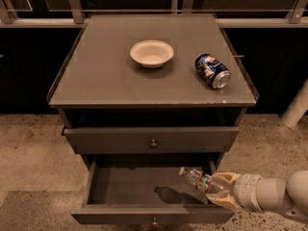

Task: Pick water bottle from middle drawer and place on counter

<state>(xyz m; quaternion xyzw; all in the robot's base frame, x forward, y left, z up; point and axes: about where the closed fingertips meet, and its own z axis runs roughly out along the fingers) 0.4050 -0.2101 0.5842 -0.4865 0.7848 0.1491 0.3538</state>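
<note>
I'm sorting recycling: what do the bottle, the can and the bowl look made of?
Water bottle, held in the gripper above the open drawer: clear ribbed plastic, see-through. Can: likely metal, shiny silver end. Bowl: matte off-white, paper or ceramic, cannot tell.

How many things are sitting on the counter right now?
2: a bowl centrally, a soda can lying right of it. The pincer holds the water bottle over the open middle drawer.
</note>
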